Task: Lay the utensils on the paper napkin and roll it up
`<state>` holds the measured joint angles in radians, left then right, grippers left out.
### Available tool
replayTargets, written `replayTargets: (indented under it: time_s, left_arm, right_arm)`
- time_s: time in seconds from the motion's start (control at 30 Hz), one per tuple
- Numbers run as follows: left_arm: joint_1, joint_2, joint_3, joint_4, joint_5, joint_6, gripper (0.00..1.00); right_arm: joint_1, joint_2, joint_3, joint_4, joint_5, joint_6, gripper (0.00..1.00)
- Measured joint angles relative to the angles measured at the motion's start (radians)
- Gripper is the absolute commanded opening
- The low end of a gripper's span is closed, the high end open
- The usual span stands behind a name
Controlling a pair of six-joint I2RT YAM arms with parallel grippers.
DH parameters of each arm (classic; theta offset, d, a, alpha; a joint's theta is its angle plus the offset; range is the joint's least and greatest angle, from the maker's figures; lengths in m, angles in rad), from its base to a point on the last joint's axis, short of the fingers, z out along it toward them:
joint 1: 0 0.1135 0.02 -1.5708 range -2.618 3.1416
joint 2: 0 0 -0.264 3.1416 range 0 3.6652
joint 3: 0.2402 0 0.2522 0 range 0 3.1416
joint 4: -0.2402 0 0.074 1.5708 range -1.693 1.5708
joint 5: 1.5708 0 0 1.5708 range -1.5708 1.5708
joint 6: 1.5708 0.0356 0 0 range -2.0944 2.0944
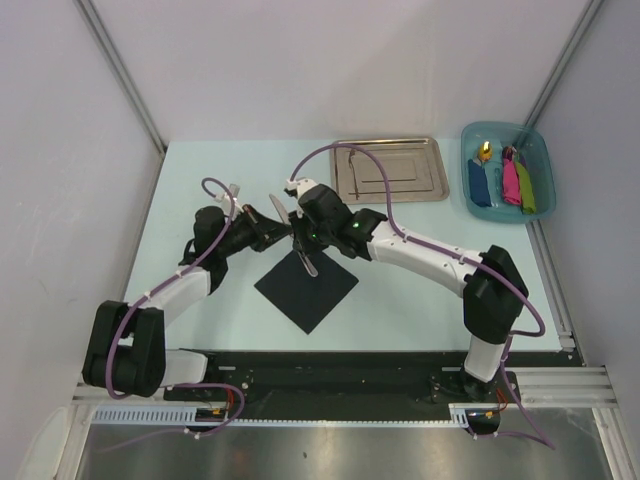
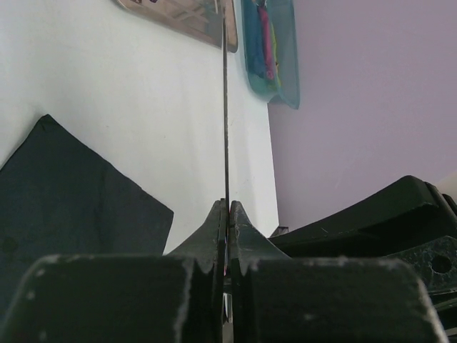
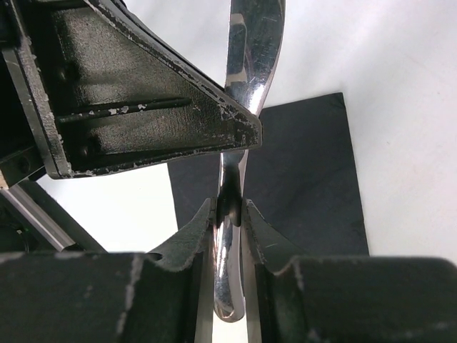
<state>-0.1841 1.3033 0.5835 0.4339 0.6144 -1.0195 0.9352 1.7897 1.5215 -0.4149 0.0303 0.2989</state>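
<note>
Table (image 1: 420,300) first, pale and wide, with two arms reaching in from the near edge: one left arm (image 1: 175,290), one right arm (image 1: 430,255), and they meet over the middle. At the far side lies one steel tray (image 1: 425,165), rectangular and shiny, and just beside it to the right sits one teal bin (image 1: 545,165).

Now the paper napkin (image 1: 306,295), just the one: a flat, plain black square, turned corner-on like a diamond. It lies near the centre of the table, right under the two wrists.

Over its far corner is the utensil (image 1: 309,264), and one is all I can count. It's slim and mirror-bright, narrow where it's gripped and broader towards one end. Not a fork or spoon, but a table knife. Seen edge-on from the left wrist, it's a thin dark line pointing towards the tray.

Left gripper (image 2: 225,207) is clamped tight on that thin metal, jaws nearly touching. Right gripper (image 3: 230,207) is pinched on the shiny shaft too, and its camera shows a left finger meeting the same piece just above its own grip.

Smallest of all, in the bin: one blue item (image 1: 481,183), one pink item (image 1: 511,180) and one green item (image 1: 527,185), lying side by side.
</note>
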Motion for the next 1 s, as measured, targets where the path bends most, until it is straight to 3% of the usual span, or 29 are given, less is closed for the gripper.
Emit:
replayTargets:
  time_s: [0.07,0.37,0.6,1.0]
  left_arm:
    - [0.000,0.000,0.000,-0.006,-0.001,0.001,0.00]
    - [-0.019,0.000,0.000,-0.071,-0.009,0.052,0.00]
    - [-0.023,0.000,0.000,-0.080,-0.008,0.053,0.00]
    - [-0.023,0.000,-0.005,-0.080,-0.004,0.060,0.00]
  right_arm:
    - [-0.004,0.002,0.000,-0.001,-0.011,0.002,0.27]
    - [-0.014,0.014,0.040,0.003,-0.069,0.008,0.26]
    - [-0.017,0.041,0.051,0.001,-0.088,0.016,0.37]
    - [-0.029,0.043,0.047,-0.020,-0.080,0.014,0.38]
